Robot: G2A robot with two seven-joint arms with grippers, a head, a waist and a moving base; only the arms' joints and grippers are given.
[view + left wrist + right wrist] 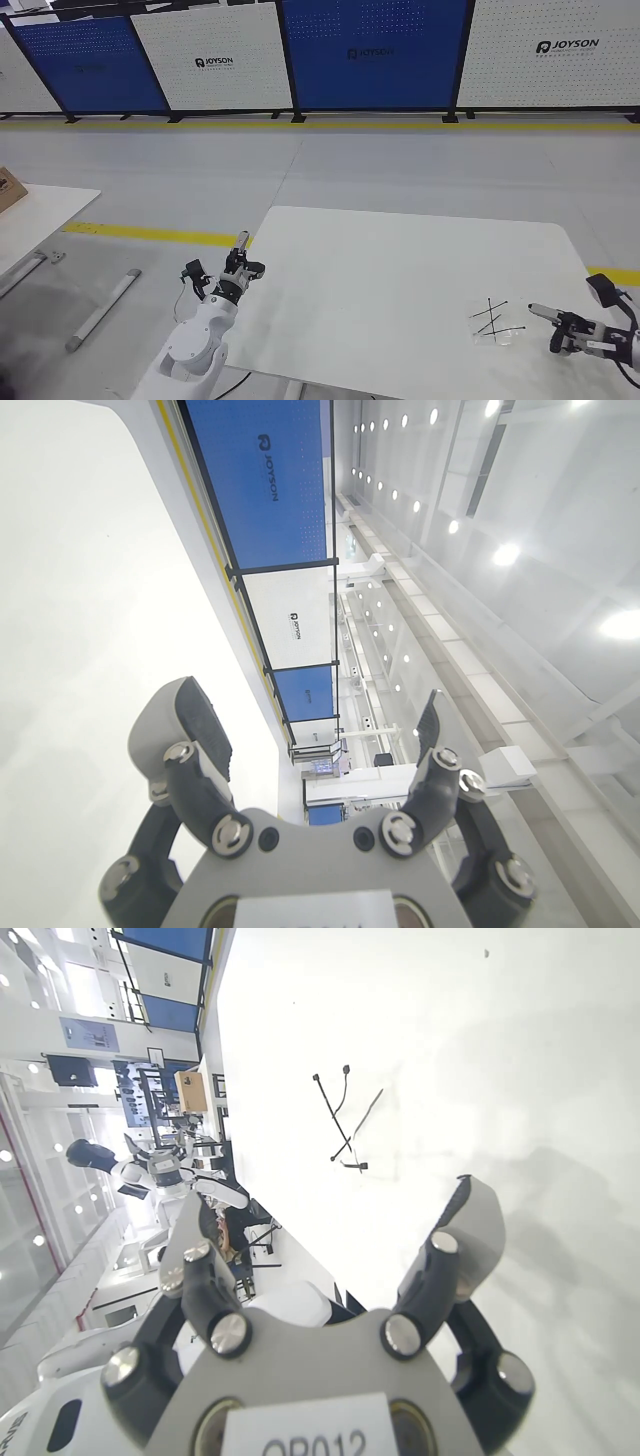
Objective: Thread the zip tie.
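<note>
zip ties (340,1123) lie crossed on the table (400,270), near its right edge. my right gripper (330,1195) hovers near them, jaws wide, empty, likely staged for a pick. my left gripper (312,690) sits wide and empty at the left edge. right wrist view resolves each tie's head; top view gives both arms' spacing.

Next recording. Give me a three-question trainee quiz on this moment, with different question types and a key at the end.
1. True or false: the left hand holds a zip tie.
2. Which hand is nearer the zip ties lying on the table? A) left hand B) right hand
3. Fill in: the right hand's jaws stand ____.
Key: 1 false; 2 B; 3 open.
</note>
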